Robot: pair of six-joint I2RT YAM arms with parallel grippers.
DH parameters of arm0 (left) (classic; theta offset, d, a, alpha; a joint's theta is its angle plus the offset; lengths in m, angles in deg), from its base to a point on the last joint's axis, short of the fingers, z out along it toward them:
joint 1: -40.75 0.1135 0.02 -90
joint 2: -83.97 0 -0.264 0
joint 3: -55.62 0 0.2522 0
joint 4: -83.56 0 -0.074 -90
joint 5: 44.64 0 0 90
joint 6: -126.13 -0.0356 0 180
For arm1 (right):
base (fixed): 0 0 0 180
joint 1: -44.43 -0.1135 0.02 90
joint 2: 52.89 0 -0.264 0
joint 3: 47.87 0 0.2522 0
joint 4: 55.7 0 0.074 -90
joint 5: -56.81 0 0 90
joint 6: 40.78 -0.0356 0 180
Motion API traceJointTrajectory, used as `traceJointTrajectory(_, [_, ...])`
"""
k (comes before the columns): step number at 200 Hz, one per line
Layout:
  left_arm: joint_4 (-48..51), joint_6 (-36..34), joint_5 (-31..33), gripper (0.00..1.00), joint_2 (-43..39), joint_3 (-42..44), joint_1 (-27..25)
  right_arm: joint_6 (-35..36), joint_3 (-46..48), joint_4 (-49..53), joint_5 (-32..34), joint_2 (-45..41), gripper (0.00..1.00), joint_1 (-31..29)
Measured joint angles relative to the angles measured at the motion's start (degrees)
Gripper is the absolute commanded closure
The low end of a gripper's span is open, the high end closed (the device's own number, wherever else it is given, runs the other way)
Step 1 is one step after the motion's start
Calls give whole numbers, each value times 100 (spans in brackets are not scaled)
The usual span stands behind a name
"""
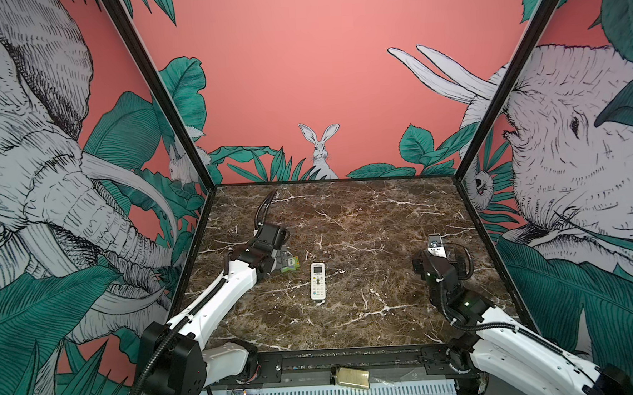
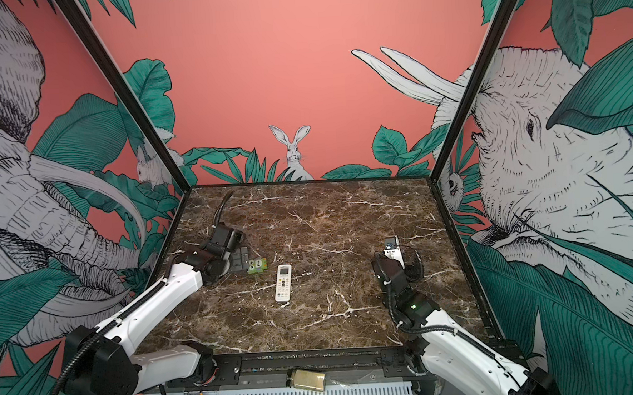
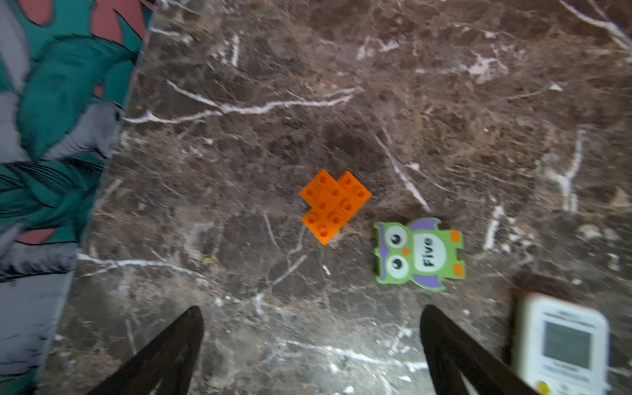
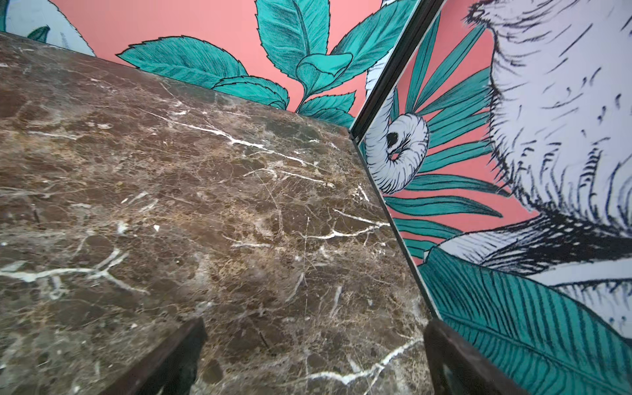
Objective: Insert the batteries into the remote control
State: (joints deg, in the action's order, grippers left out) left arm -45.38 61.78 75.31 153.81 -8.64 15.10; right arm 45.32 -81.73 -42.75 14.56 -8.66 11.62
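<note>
- The remote control (image 1: 318,281), a slim white rectangular plastic handset, lies flat and face up near the middle of the table, a little towards its front edge. Its long side runs front to back.
- Both top views show its small grey screen at the far end, with rows of tiny buttons, some yellow and blue, below it (image 2: 283,283).
- Its underside rests on the table and cannot be seen. The button markings are too small to read.
- In the left wrist view the remote (image 3: 561,345) is blurred and cut off at the frame's edge, so only the screen end shows.
- A flat green owl-faced block (image 1: 290,263) marked "Five" lies just beside the remote on its left, apart from it.
- A cluster of orange studded plastic bricks (image 3: 333,205) lies near the owl. It shows only in the left wrist view, because the arm covers it from above.
- The left gripper (image 3: 311,309) hangs above the brown white-veined marble table (image 1: 364,222), its fingers spread wide and holding nothing.
- The right gripper (image 4: 316,323) is likewise spread wide and empty, over bare marble near the right wall, well apart from the remote.
</note>
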Motion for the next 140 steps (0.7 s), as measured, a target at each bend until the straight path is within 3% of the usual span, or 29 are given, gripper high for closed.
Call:
traceJointTrajectory(60, [-1480, -1362, 1104, 1, 476, 345, 354, 431, 437, -1598, -236, 1165, 1, 848])
traceJointTrajectory(140, [-4520, -2820, 1014, 1, 614, 1703, 726, 393, 378, -2765, -1185, 2273, 1, 1873])
